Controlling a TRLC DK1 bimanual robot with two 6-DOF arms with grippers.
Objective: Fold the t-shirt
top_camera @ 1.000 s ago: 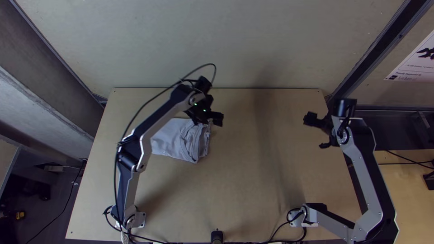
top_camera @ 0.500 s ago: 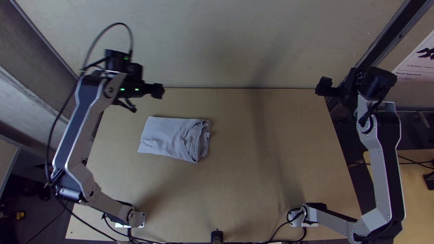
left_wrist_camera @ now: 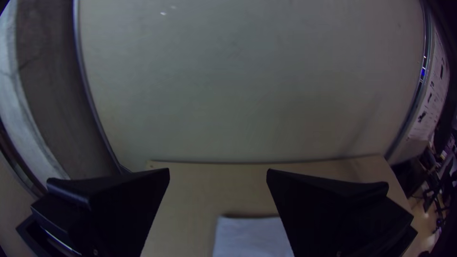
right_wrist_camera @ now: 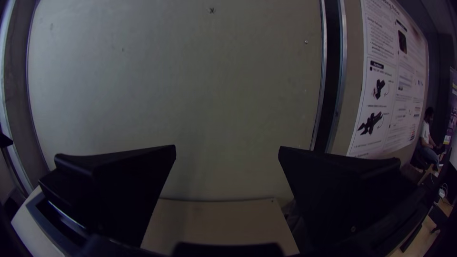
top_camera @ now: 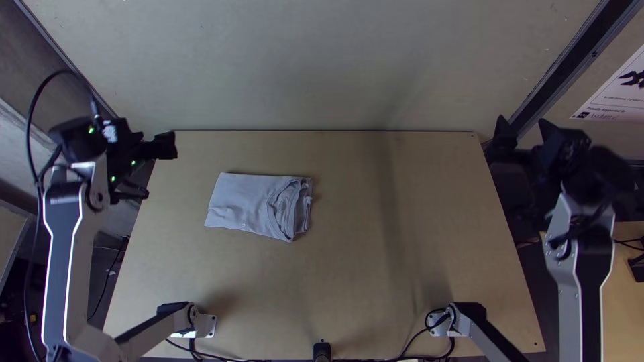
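In the top view, the light grey cloth t-shirt (top_camera: pixel 251 204) lay left of the frame's centre on the light wooden table (top_camera: pixel 402 268). It was folded into a compact, roughly four-sided packet, slightly askew, with a curved band and several rumpled layers gathered at its right-hand end. The left gripper (top_camera: pixel 161 169), with wide flat black fingers, was at the frame's upper left, by the table's left edge and well apart from the cloth, its two fingers spread. A black cable (top_camera: pixel 30 121) looped around the left arm's upper part. The right gripper (top_camera: pixel 520 167), dark and blurred, was toward the upper right, near the table's right edge. A pale wall (top_camera: pixel 322 60) ran across the top of the frame, and a white printed poster (top_camera: pixel 614 94) hung at the upper right.

In the left wrist view, the fingers of the left gripper (left_wrist_camera: pixel 218 173) stood wide apart with nothing held; part of the shirt showed between them, lying on the wood.

In the right wrist view, the right gripper (right_wrist_camera: pixel 227 148) was likewise spread and held nothing, with the wall and a strip of table visible between its fingers.
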